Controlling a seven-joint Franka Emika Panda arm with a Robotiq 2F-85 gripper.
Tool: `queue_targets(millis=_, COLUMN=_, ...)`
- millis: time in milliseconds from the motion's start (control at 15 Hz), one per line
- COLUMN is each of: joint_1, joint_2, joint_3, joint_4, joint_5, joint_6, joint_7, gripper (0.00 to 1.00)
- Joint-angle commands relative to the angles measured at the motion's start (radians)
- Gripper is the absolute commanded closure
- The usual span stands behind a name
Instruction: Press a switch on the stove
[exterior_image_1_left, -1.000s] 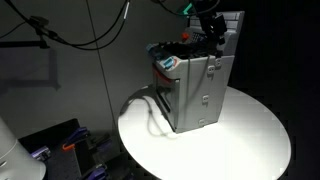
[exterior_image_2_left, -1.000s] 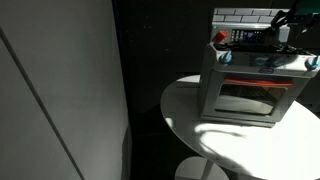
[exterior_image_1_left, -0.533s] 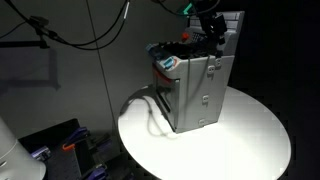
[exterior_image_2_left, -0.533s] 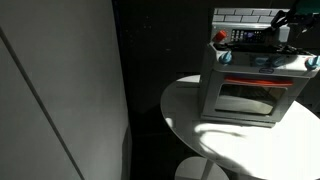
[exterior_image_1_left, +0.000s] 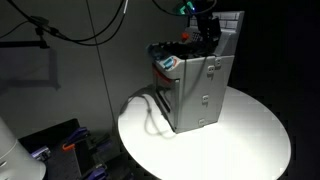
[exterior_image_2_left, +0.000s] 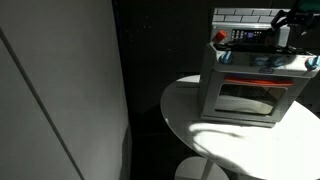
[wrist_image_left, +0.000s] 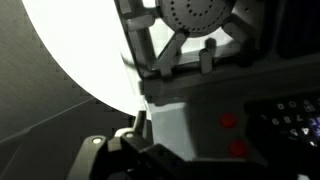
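On the round white table (exterior_image_1_left: 250, 130), which fills the lower part of both exterior views (exterior_image_2_left: 215, 140) and glows as a bright patch in the wrist view (wrist_image_left: 70, 40), stands the stove (exterior_image_1_left: 205, 90), set toward the far side of the tabletop and upright. From where I stand it is a grey box with a glass oven door (exterior_image_2_left: 245, 98) on its front and a white tiled back panel (exterior_image_2_left: 245, 14) rising behind the cooktop. Black cables (exterior_image_1_left: 90, 30) hang across the dark wall to one side in an exterior view. The gripper (exterior_image_1_left: 210, 30) hangs just above the top of the stove, close to the back panel; in an exterior view (exterior_image_2_left: 285, 25) it is a dark shape at the frame's edge, and its jaws are spread wide. Seen from the wrist, a round grey burner disc (wrist_image_left: 195, 15) lies on the cooktop, and two small red buttons (wrist_image_left: 229, 122) sit one above the other on a dark control strip.
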Motion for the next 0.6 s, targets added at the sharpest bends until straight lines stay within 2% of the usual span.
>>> queue_targets(millis=0, joint_1=-0.015, joint_2=-0.032, joint_3=0.013, joint_4=0.021, joint_5=0.072, joint_6=-0.085, joint_7=-0.072, gripper=0.0)
queue_targets(millis=533, joint_1=-0.015, joint_2=-0.131, joint_3=0.031, joint_4=0.012, joint_5=0.138, joint_6=-0.313, joint_7=-0.209, gripper=0.0)
